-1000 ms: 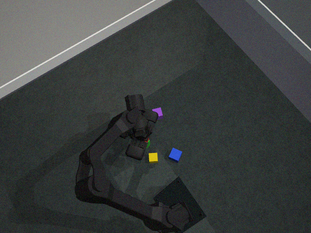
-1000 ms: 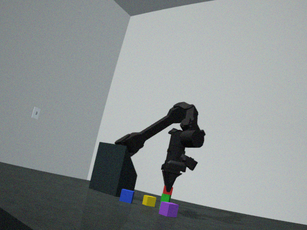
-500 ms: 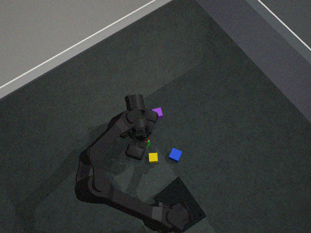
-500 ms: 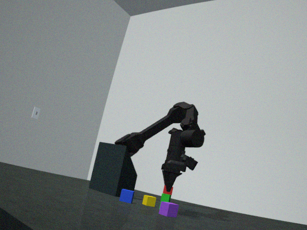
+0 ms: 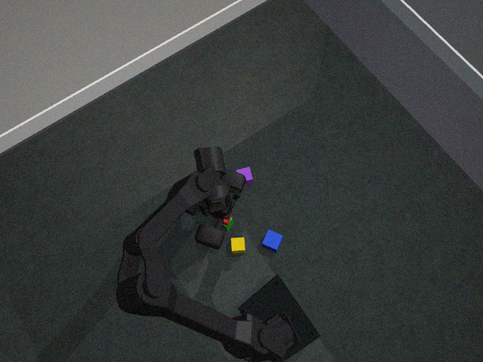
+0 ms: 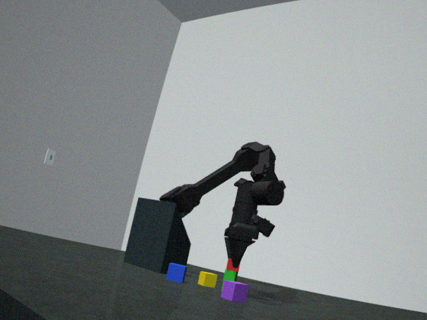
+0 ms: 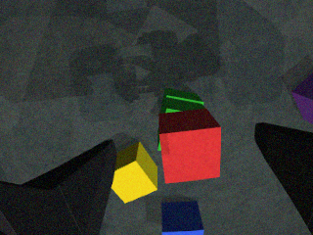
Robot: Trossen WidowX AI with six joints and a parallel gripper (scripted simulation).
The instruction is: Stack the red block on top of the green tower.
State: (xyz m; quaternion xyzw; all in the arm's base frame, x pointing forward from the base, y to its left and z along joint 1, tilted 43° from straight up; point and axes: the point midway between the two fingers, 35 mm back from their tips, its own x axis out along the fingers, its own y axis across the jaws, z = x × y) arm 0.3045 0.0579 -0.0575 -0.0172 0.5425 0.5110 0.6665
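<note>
Letting go is the step in hand now. Going left to right in the wrist view: the yellow block (image 7: 135, 174) sits on the dark floor (image 7: 66, 14), then the blue block (image 7: 182, 225), then the red block (image 7: 190, 145), and a purple block (image 7: 304, 97) is cut off at the right edge. The red block sits on the green tower (image 7: 182, 101), near the middle of the floor, well away from every edge and corner. The gripper (image 7: 190, 176) is spread wide, with one dark finger on each side of the red block and space showing between. It holds nothing.

I think the next move is to lift straight up, slowly, so no finger bumps the red block or tips the tower.

Some things are hard to see. Only a thin bit of green peeks out behind the red block, so I cannot tell if the red block sits square on it. From the side, the purple block hides the tower's bottom. From above, the arm (image 5: 164, 234) covers most of the stack.
</note>
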